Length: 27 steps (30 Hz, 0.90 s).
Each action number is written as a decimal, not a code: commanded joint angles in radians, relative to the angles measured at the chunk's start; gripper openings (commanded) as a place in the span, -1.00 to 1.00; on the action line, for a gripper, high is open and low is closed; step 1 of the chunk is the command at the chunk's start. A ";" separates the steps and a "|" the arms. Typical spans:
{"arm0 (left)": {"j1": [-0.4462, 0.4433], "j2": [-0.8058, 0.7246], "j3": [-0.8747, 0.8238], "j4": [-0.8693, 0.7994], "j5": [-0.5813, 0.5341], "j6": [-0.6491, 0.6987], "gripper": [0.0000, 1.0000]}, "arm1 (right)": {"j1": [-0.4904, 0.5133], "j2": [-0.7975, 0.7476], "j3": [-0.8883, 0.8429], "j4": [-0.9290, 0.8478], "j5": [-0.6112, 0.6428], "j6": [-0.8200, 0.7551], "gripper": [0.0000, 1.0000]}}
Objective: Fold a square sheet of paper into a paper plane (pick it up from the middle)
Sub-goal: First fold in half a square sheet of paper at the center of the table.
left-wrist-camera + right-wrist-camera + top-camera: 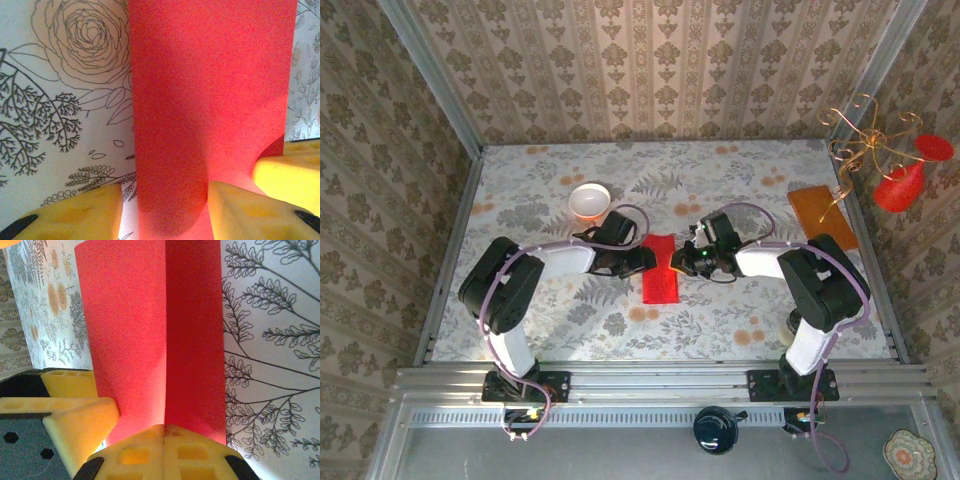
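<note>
Top external view shows one square sheet of paper (pixel 660 278), bright red and folded to a narrow strip, one white bowl (pixel 589 201), one orange-brown board (pixel 821 217), and two grippers. The sheet lies mid-table (pixel 720 325), well apart from every table edge, with open floral surface on all sides; the bowl is near on the far left, the board well apart on the right. The left gripper (pixel 648 260) meets the strip's left edge and the right gripper (pixel 677 262) its right edge. The left wrist view shows the left fingers (pixel 75 217) spread, with red paper running between them. The right wrist view shows the right fingers (pixel 135 455) pressed together, pinching the sheet at its crease.
</note>
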 commanded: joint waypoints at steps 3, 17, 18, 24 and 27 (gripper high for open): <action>-0.005 0.041 0.038 -0.081 -0.024 -0.028 -0.12 | -0.011 0.007 0.027 -0.022 0.002 -0.018 -0.99; -0.046 0.170 0.037 -0.188 -0.141 -0.022 -0.25 | -0.068 -0.191 0.050 -0.265 0.183 -0.148 -0.41; -0.048 0.175 0.033 -0.191 -0.143 -0.025 -0.26 | -0.068 -0.190 0.059 -0.273 0.182 -0.157 -0.42; -0.053 0.204 0.017 -0.177 -0.132 -0.030 -0.28 | -0.068 -0.166 0.071 -0.258 0.126 -0.155 -0.48; -0.053 0.221 0.028 -0.173 -0.116 -0.007 -0.27 | -0.067 -0.161 0.066 -0.252 0.115 -0.152 -0.50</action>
